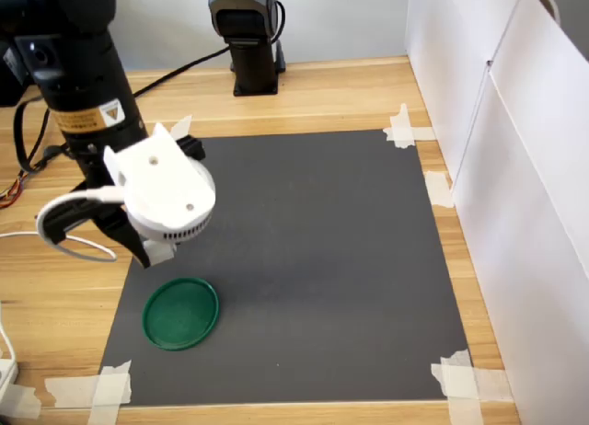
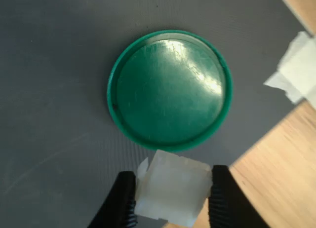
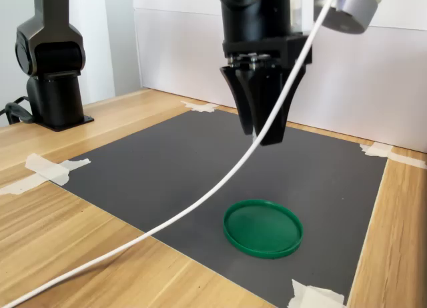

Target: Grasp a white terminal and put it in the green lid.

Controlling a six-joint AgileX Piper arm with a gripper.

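My gripper [image 2: 173, 198] clamped on the white terminal [image 2: 172, 193] above the empty green lid [image 2: 169, 90], my white cable [image 3: 220, 181] crossing the second exterior view, tape strip [image 2: 296, 67] near the lid

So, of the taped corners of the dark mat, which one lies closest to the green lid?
The taped corner at the first exterior view's lower left, just below the green lid; the other three are farther away.
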